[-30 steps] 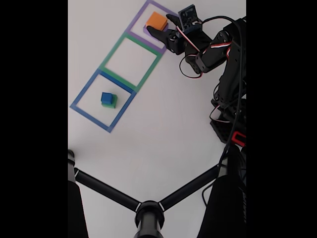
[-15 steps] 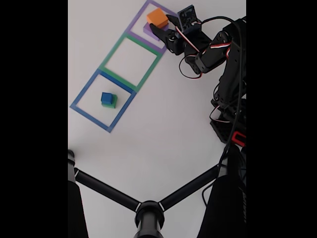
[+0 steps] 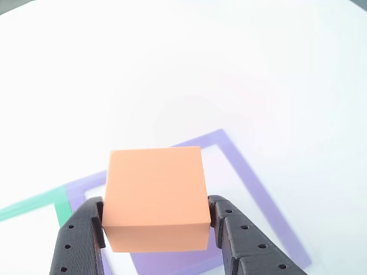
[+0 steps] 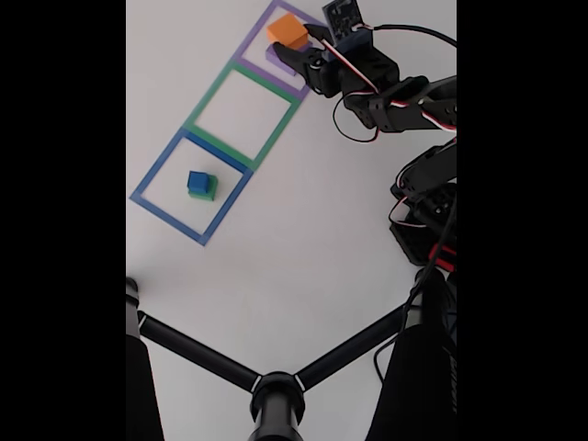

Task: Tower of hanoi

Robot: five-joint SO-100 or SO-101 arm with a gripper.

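Note:
My gripper (image 3: 156,209) is shut on the orange block (image 3: 155,195), one black finger (image 3: 77,240) on each side. The block hangs a little above the purple block (image 3: 172,262), which lies inside the purple square outline (image 3: 252,189). In the fixed view the gripper (image 4: 297,41) holds the orange block (image 4: 287,29) at the top of the picture, over the purple block (image 4: 274,54). The blue cube (image 4: 197,180) sits on top of the green block (image 4: 209,193) inside the blue square outline (image 4: 147,182), far from the gripper.
Between the purple and blue outlines lies a green square outline (image 4: 209,94) with nothing in it. The arm's base and cables (image 4: 424,216) stand at the right. A black stand with spread legs (image 4: 276,390) crosses the bottom of the fixed view.
The gripper has lifted the orange block off the purple block and carried it slightly up in the picture. The arm's upper links have risen. The blue and green blocks are where they were.

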